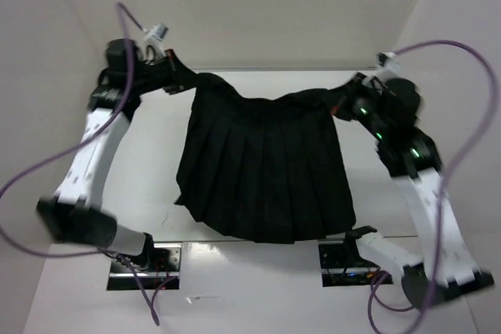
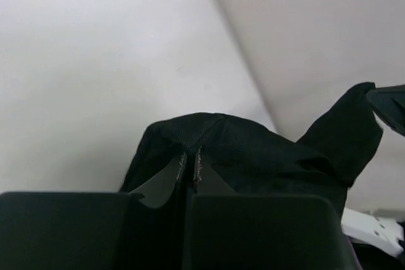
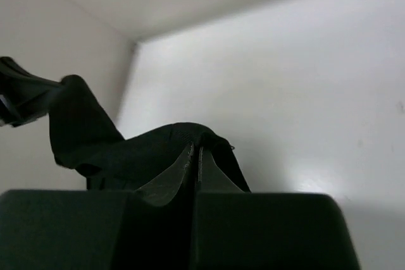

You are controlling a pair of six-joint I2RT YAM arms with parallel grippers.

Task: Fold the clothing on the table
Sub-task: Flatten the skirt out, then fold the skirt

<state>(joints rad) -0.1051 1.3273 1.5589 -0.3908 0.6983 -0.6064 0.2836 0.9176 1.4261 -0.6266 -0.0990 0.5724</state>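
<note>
The clothing (image 1: 264, 170), a black pleated skirt, hangs spread between both arms above the white table (image 1: 149, 162), its waist edge sagging in the middle and its hem near the front edge. My left gripper (image 1: 190, 81) is shut on the skirt's upper left corner; in the left wrist view the black cloth (image 2: 253, 150) bunches around the closed left gripper (image 2: 190, 156). My right gripper (image 1: 337, 99) is shut on the upper right corner, and the right wrist view shows fabric (image 3: 145, 150) pinched in the closed right gripper (image 3: 195, 153).
Upright white walls (image 1: 274, 5) close in the table at the back and sides. Purple cables (image 1: 470, 115) loop off both arms. Two metal base plates (image 1: 145, 260) sit at the near edge, close to the skirt's hem.
</note>
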